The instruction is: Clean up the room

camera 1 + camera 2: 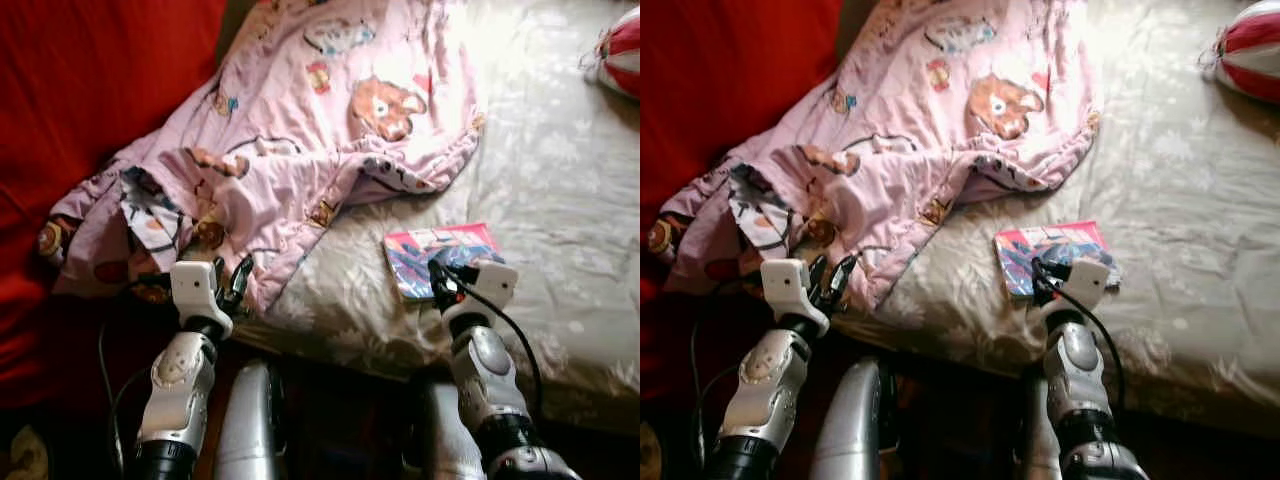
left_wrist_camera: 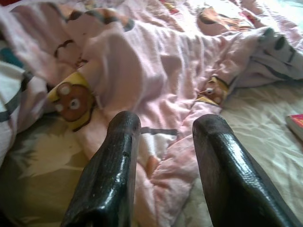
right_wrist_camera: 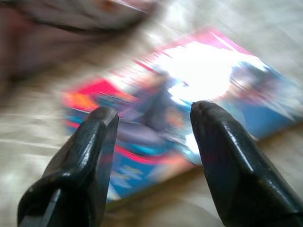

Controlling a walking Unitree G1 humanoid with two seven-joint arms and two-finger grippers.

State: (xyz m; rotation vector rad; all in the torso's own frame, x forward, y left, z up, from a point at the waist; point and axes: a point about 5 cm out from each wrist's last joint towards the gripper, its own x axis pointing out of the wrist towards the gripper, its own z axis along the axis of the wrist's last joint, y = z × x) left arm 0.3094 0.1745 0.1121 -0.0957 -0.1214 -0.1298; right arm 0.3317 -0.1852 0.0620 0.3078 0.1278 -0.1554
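A pink quilt [image 1: 330, 110] printed with cartoon bears lies crumpled across the left half of the bed, its lower corner hanging toward the bed's front edge. My left gripper [image 1: 233, 281] is open, its fingers [image 2: 113, 161] just short of that corner. A pink and blue book [image 1: 440, 257] lies flat on the bedsheet near the front edge. My right gripper [image 1: 438, 278] hovers open right over the book's near edge, and the book [image 3: 189, 94] looks blurred between the fingers [image 3: 222, 156].
The bed has a beige floral sheet [image 1: 560, 180]. A red surface [image 1: 70, 120] rises along the left side. A red and white striped ball-like object [image 1: 622, 50] sits at the far right of the bed. Dark floor lies below the bed's front edge.
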